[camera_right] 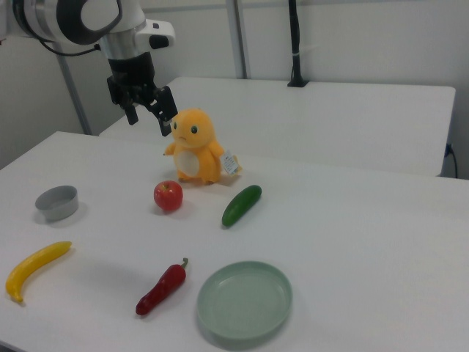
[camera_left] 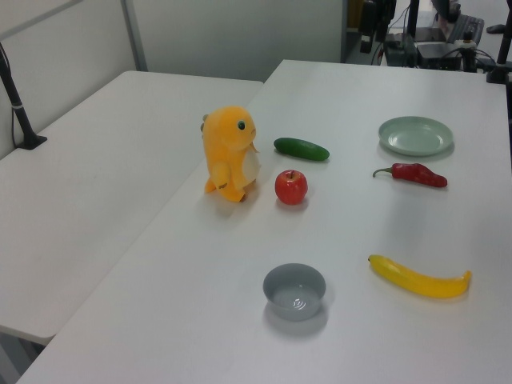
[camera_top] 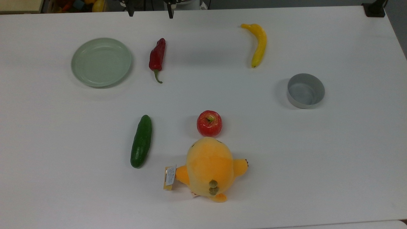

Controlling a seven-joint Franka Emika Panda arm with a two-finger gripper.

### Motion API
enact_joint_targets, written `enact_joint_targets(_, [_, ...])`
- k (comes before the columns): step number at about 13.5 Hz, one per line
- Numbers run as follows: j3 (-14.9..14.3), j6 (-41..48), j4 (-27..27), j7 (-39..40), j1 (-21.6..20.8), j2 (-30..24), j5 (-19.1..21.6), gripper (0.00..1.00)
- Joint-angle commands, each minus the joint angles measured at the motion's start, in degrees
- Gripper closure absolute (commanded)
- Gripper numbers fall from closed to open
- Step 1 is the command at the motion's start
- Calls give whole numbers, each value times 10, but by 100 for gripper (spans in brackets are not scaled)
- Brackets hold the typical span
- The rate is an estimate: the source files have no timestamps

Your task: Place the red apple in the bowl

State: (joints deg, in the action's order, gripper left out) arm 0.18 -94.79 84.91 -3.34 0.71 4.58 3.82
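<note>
The gripper (camera_right: 150, 115) hangs high above the white table (camera_top: 318, 165), its two fingers spread wide and holding nothing. The red apple (camera_top: 209, 123) sits upright near the table's middle, just beside the orange plush toy (camera_top: 209, 168). A cucumber (camera_top: 141, 141) lies close by. The grey bowl (camera_top: 306, 90) stands empty well apart, toward the top view's right edge. A banana (camera_top: 258, 43), a red chili pepper (camera_top: 157, 58) and a pale-green plate (camera_top: 101, 62) line the top view's far edge.
</note>
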Motion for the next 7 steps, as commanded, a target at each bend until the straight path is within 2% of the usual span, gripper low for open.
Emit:
enact_joint_targets(1, [-1, 18, -5, -8, -4, 2, 12, 0])
enact_joint_targets(5, [-1, 19, -6, -8, -2, 0, 13, 0])
enact_joint_targets(7, [-1, 15, -7, -45, -3, 1, 19, 0])
